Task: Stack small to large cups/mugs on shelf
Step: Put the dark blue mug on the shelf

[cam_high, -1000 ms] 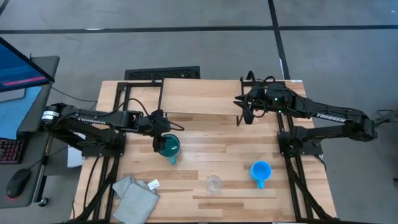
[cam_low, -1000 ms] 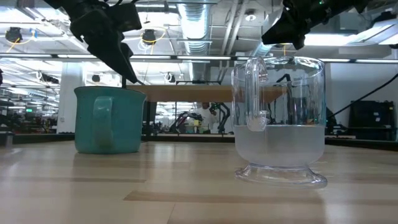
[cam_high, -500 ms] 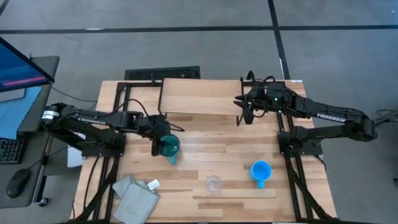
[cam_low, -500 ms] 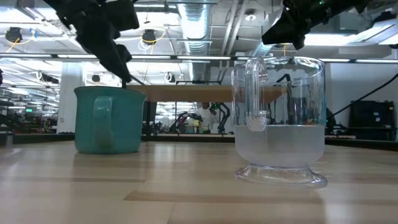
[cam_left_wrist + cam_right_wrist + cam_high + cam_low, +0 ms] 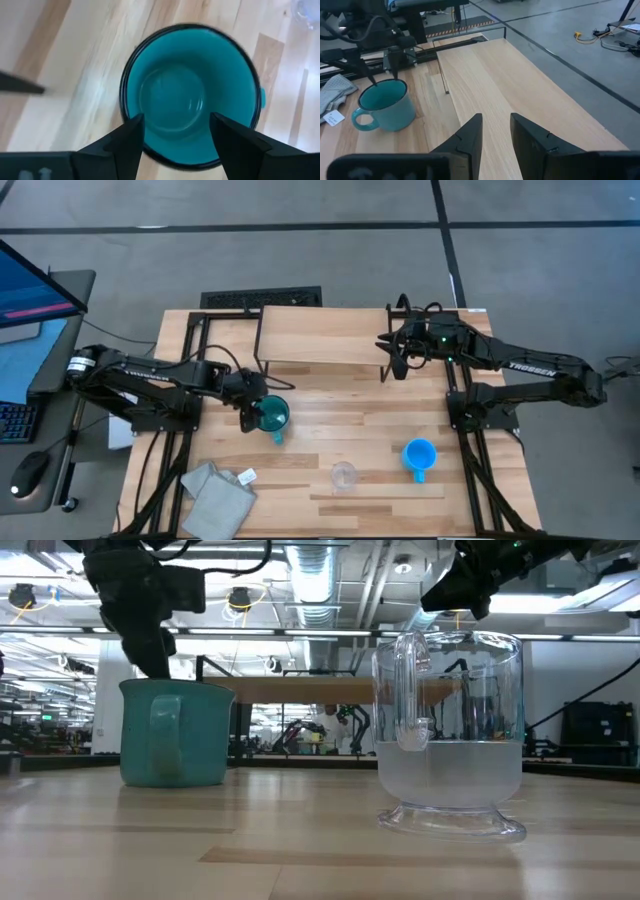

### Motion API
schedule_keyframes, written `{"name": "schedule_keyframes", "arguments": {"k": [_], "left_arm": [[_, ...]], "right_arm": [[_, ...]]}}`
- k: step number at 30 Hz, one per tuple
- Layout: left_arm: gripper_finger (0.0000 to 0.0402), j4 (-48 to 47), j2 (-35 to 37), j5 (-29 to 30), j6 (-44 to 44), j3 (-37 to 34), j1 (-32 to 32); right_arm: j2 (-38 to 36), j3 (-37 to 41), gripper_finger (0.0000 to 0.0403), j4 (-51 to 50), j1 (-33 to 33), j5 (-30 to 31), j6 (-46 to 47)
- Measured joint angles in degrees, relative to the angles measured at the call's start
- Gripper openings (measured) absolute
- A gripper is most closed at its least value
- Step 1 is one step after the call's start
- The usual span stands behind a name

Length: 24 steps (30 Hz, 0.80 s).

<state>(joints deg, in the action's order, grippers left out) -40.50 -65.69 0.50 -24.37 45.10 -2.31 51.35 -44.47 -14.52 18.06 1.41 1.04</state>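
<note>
The large teal mug [image 5: 271, 416] stands upright on the table, handle toward the near edge; it also shows in the low view [image 5: 175, 732]. My left gripper [image 5: 175, 136] is open and hovers just above the mug's rim, fingers pointing down, at the mug's left side [image 5: 249, 406]. The bright blue mug [image 5: 419, 453] and the small clear cup [image 5: 343, 475] stand near the front edge. The light-wood shelf [image 5: 320, 335] stands at the back. My right gripper [image 5: 496, 132] is open and empty above the shelf's right end [image 5: 390, 362].
A grey folded cloth [image 5: 215, 492] with a white tag lies at the front left corner. The shelf's thin black legs [image 5: 261, 345] stand just behind the teal mug. In the low view the clear cup [image 5: 450, 730] stands close in front of the camera.
My left gripper has moved toward the table's near and left edges, from behind the teal mug to over its left rim, staying open. The mug has stayed where it was. My right gripper has kept still.
</note>
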Motion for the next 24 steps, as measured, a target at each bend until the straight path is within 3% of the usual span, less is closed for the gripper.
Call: {"name": "schedule_keyframes", "arguments": {"k": [12,24], "left_arm": [[0.0189,-4.98,0.09,3.18,-9.08,0.13,0.00],[0.0149,-2.75,-0.02,1.35,-9.17,0.00,0.02]], "right_arm": [[0.00,0.00,0.0122,0.01,-0.02,0.00,-0.03],[0.00,0.00,0.0122,0.01,-0.02,0.00,-0.68]]}}
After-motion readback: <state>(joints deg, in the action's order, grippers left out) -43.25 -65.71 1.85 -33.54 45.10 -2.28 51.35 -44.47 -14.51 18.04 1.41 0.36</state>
